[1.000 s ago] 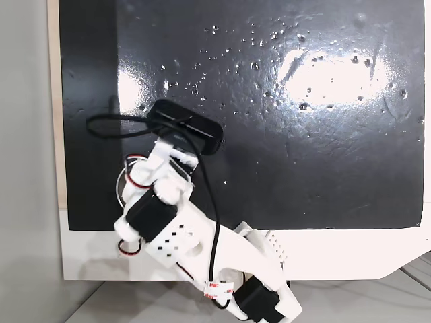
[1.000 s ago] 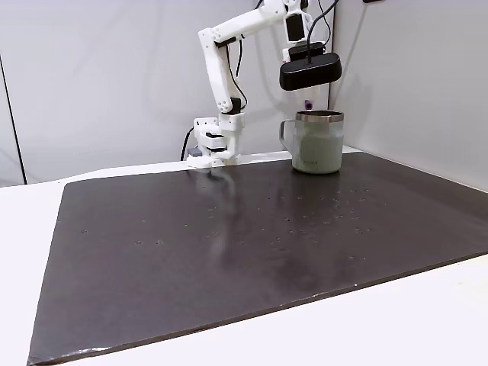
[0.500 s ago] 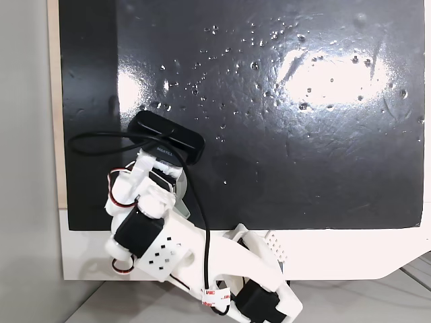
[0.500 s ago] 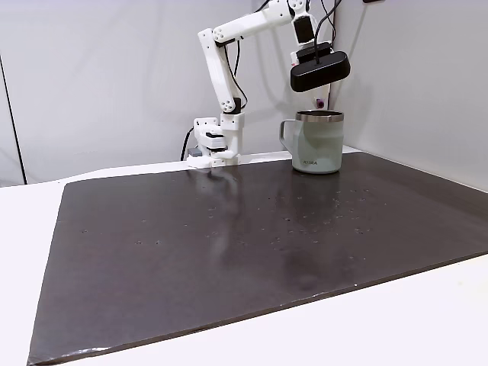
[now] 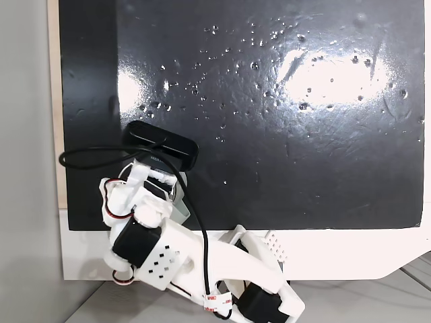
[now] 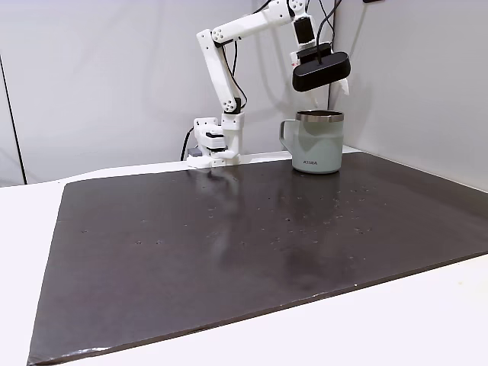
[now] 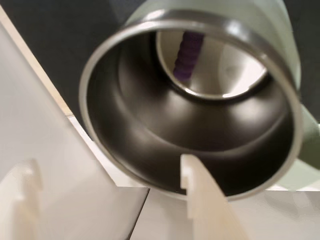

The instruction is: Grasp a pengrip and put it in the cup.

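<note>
In the fixed view from above, we see our white arm point(image 5: 195, 259) bent over the near corner of the black mat point(image 5: 283, 128). The black camera bar point(image 5: 160, 145) on the wrist sits on top and hides the pincer under it. A small pale bit of the cup point(image 5: 182, 210) peeks out beside the wrist. From here we cannot tell if the pincer is spread or pinched.

In the fixed view from the side, the pincer point(image 6: 340, 85) hangs just above the cup point(image 6: 314, 145), a little behind its rim. The cup stands upright on the far edge of the mat point(image 6: 252, 229), below the pincer. We see nothing purple between the fingers here, but they are small and partly hidden behind the camera bar point(image 6: 321, 70).

In the wrist view, we look straight down into the cup point(image 7: 125, 45). The two white fingers point(image 7: 200, 200) stand apart at the bottom of the picture with nothing between them, so the pincer point(image 7: 107, 182) is let go and empty. The purple pengrip point(image 7: 188, 52) lies down inside the cup, past the fingertips, near the shiny bottom. Part of what we see may be its mirror picture in the steel.

So we think the job is almost all done. The pengrip is in the cup. What is left is just to lift the arm away from the cup.
</note>
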